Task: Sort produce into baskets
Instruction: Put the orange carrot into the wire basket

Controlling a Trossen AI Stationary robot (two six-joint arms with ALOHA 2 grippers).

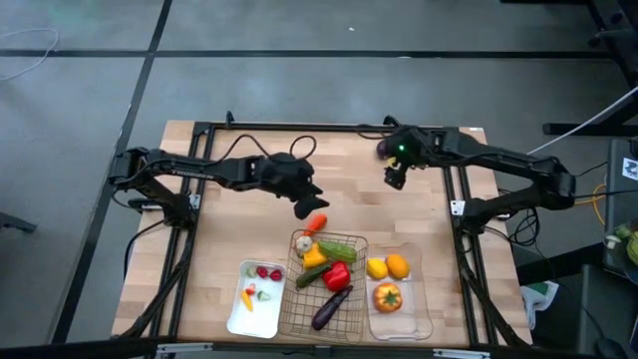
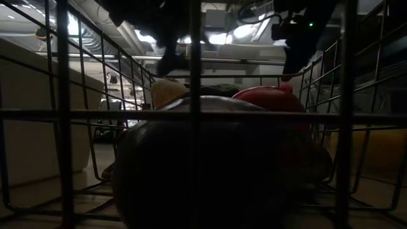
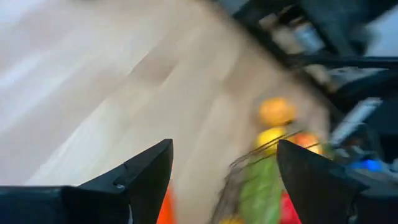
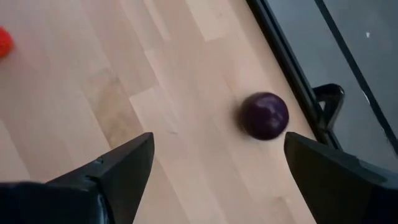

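Note:
An orange carrot [image 1: 317,222] lies on the wooden table just beyond the wire-mesh basket [image 1: 299,309]. My left gripper [image 1: 307,205] hovers open right above the carrot, whose tip [image 3: 165,210] shows beside one finger in the left wrist view. A dark purple ball [image 4: 265,115] rests on the table at the far right, close to the black frame. My right gripper [image 4: 217,140] stands open above the table just short of the ball, with nothing between its fingers. The wire-mesh basket holds a red pepper [image 1: 336,274], a yellow pepper [image 1: 314,257], cucumbers and an eggplant [image 1: 331,307].
A white tray [image 1: 235,317] with small red balls and cut pieces stands left of the wire-mesh basket. A clear bin [image 1: 424,299] with yellow and orange fruit stands on its right. A black frame rail [image 4: 292,68] borders the table beside the purple ball. Bare wood lies at the table's left.

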